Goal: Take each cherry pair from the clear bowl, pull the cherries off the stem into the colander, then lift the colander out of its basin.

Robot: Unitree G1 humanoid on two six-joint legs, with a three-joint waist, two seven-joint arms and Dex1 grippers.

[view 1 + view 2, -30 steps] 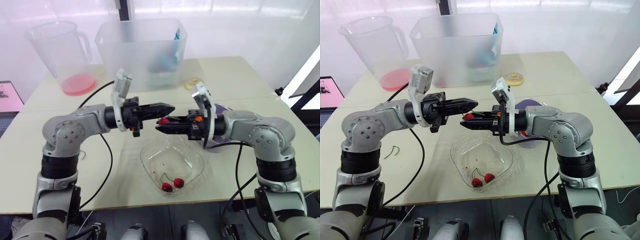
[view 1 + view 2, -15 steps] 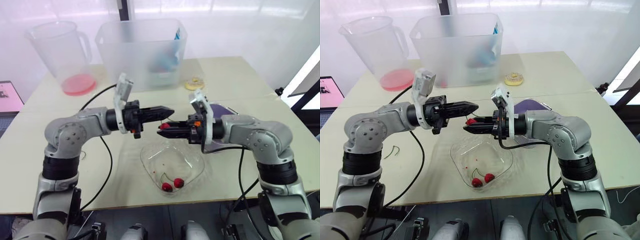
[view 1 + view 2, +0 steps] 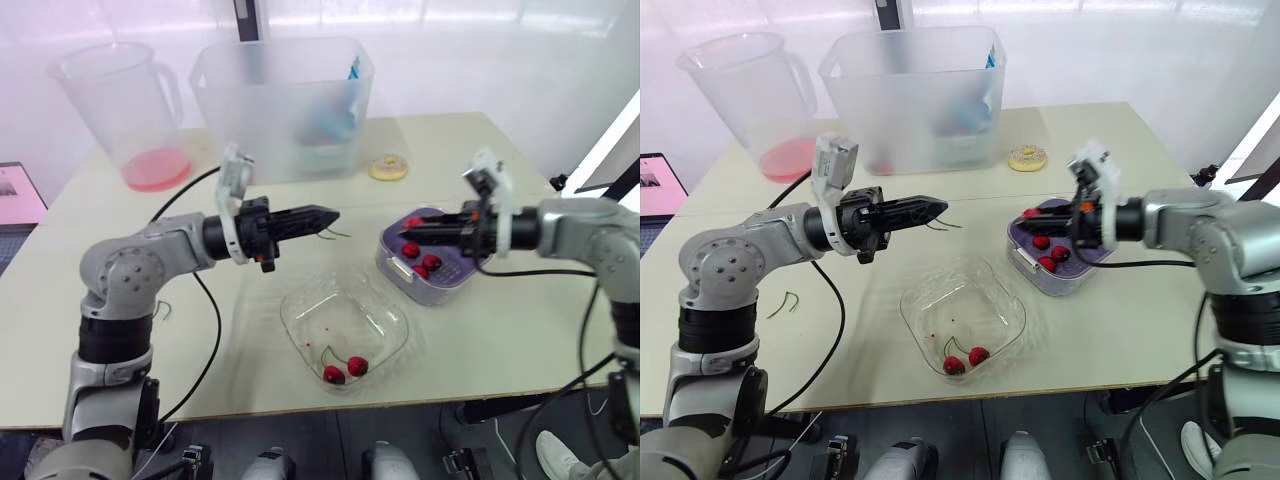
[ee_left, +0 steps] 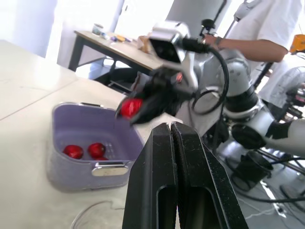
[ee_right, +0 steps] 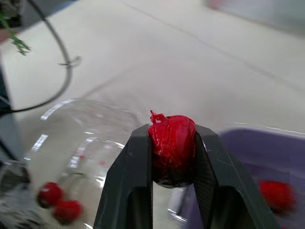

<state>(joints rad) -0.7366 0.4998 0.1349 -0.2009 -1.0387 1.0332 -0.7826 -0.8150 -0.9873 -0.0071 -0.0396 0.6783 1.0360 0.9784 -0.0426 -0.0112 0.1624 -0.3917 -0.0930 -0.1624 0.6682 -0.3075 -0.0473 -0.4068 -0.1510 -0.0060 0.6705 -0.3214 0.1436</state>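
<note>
right claw (image 5: pixel 172 132) pinching cherry (image 5: pixel 172 145), left claw (image 4: pixel 170 127) pinching stem (image 3: pixel 943 224)

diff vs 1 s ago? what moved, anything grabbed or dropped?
The hands were tip to tip above the bowl and have pulled apart. The right hand swung out to the robot's right and holds one cherry over the purple colander. The left hand barely moved and is shut on the stem. Unchanged: the bowl, with one cherry pair in it.
</note>
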